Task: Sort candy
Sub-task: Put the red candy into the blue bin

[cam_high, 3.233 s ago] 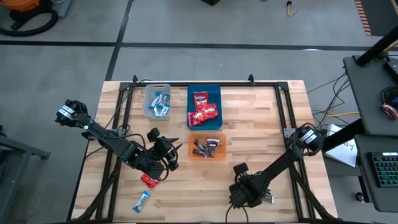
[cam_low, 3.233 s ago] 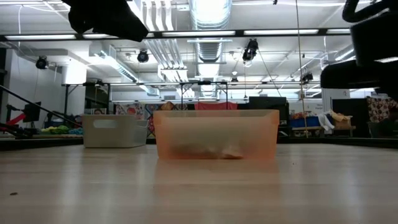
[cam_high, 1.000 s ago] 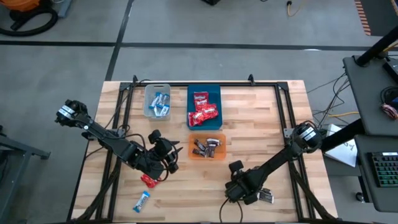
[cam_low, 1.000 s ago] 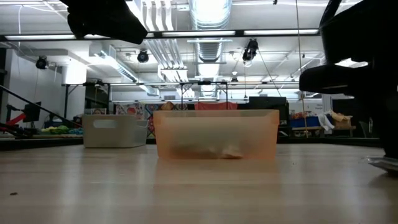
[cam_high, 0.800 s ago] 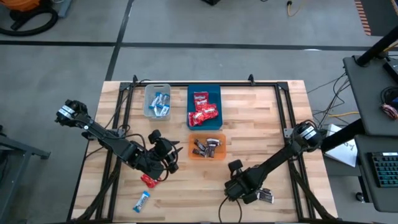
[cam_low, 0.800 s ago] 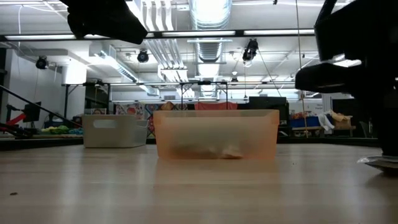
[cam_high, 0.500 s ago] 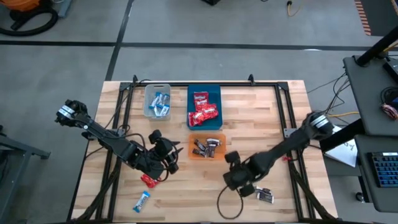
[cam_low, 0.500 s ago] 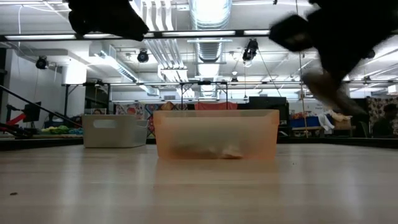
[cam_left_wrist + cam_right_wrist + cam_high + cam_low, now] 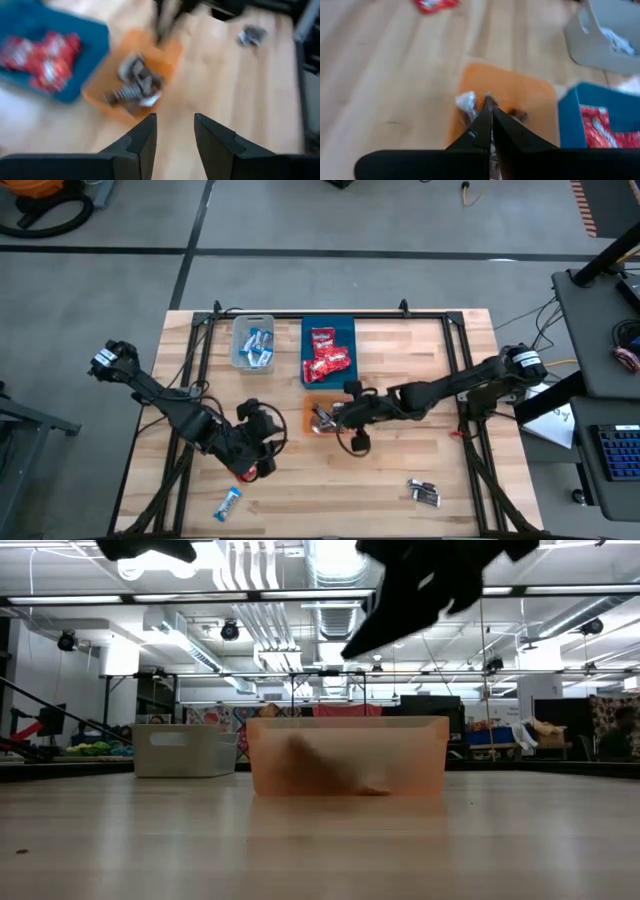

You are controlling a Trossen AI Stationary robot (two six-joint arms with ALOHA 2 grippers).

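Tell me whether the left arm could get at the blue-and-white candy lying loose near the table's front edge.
Probably yes. The blue-and-white candy lies alone on bare table, just in front of the left pincer, whose jaws stand apart. Only a red candy lies between them, slightly aside, and the right pincer is off at the orange bin.

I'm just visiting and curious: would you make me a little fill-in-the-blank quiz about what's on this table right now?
1. The right gripper hovers over the ____ bin.
2. The red candies are piled in the ____ bin.
3. The clear bin holds ____ candies.
4. Loose at the table's front right lies a ____ candy.

Missing words: orange; blue; blue-and-white; dark
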